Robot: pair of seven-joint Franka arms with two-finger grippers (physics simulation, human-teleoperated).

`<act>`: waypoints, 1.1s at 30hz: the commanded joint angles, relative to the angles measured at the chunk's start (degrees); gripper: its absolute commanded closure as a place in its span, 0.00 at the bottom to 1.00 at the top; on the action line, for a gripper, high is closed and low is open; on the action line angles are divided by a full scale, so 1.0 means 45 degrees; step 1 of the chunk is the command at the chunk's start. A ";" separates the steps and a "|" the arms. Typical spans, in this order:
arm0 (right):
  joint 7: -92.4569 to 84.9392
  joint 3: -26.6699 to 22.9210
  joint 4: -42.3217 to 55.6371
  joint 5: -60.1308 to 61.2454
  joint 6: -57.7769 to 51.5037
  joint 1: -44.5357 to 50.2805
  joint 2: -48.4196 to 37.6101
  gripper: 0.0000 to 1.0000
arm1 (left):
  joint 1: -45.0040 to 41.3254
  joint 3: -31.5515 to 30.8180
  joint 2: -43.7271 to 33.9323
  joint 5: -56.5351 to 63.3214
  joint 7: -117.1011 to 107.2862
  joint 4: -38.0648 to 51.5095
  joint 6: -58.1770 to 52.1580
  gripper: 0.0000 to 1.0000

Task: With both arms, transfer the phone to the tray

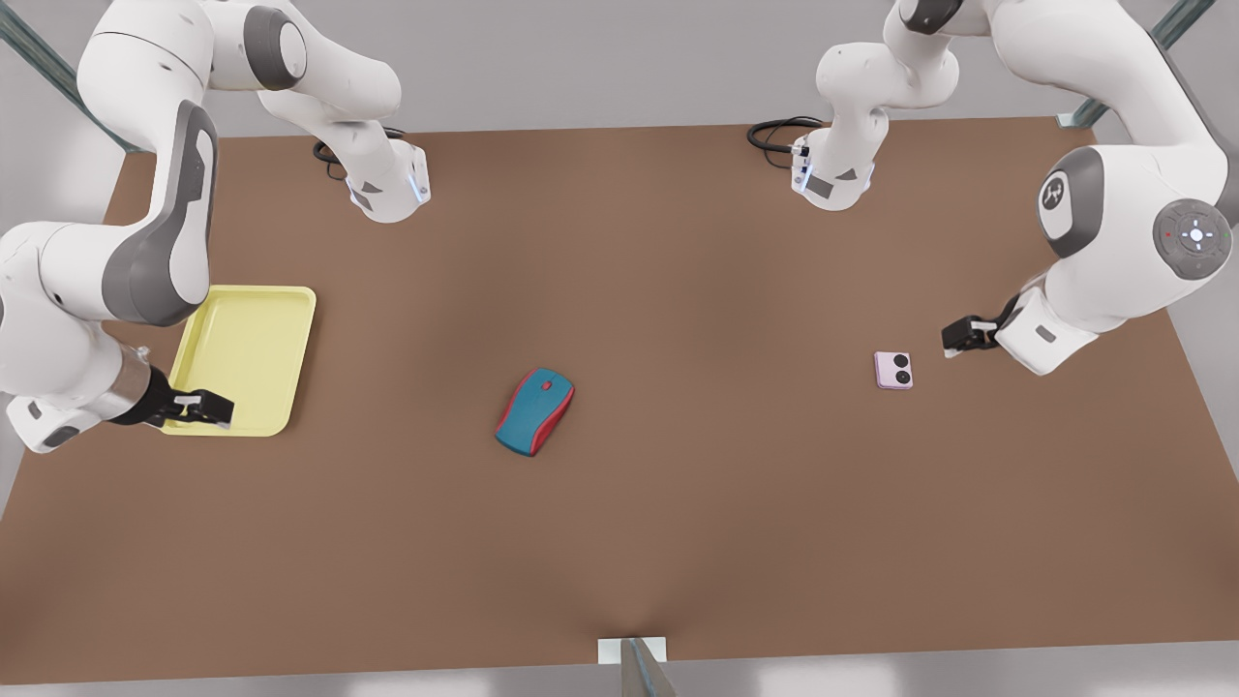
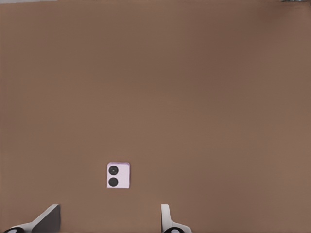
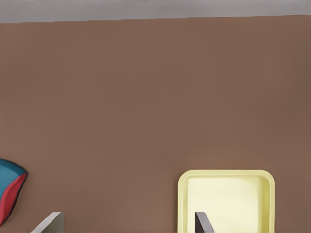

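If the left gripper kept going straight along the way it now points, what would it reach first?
Probably the phone. The open left gripper sits at the front view's right, pointing toward the table's middle, and the phone lies just ahead, slightly off its centre line. How high the gripper is above the table is unclear, so it might pass over.

Simulated robot test bench, lab-like. Plain brown table [image 1: 678, 290] with bare grey floor around it and no furniture or decor. Two white arms bolted by their bases to the far edge of the table, one [image 1: 387, 189] on the front view's left, one [image 1: 834, 174] on its right, black cables [image 1: 774, 131] coiled beside them. Metal frame struts [image 1: 1176, 24] at the corners. Flat, even rendered surfaces throughout.
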 commanded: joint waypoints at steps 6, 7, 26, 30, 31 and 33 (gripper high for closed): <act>-0.0200 0.0009 0.0024 0.0008 0.0307 0.0002 -0.0016 0.00 | -0.0040 0.0313 0.0023 -0.0044 0.2742 -0.4328 0.5213 0.00; -0.0200 0.0009 0.0024 0.0008 0.0307 0.0002 -0.0016 0.00 | -0.0040 0.0469 -0.0093 -0.0083 0.3251 -0.5363 0.6228 0.00; -0.0200 -0.0010 0.0024 0.0008 0.0307 0.0002 -0.0016 0.00 | -0.0040 0.1505 0.0902 -0.0161 0.3760 -1.2650 1.4940 0.00; -0.0200 0.0009 0.0024 0.0008 0.0287 0.0002 -0.0016 0.00 | -0.0040 0.1524 0.1000 -0.0181 0.3018 -1.3021 1.5370 0.00; -0.0200 -0.0010 0.0024 0.0008 0.0307 0.0002 -0.0016 0.00 | -0.0040 0.1563 0.1117 -0.0181 0.2998 -1.3021 1.5370 0.00; -0.0200 0.0009 0.0024 0.0008 0.0307 0.0002 -0.0016 0.00 | -0.0040 0.1700 0.1332 -0.0181 0.2959 -1.3021 1.5409 0.00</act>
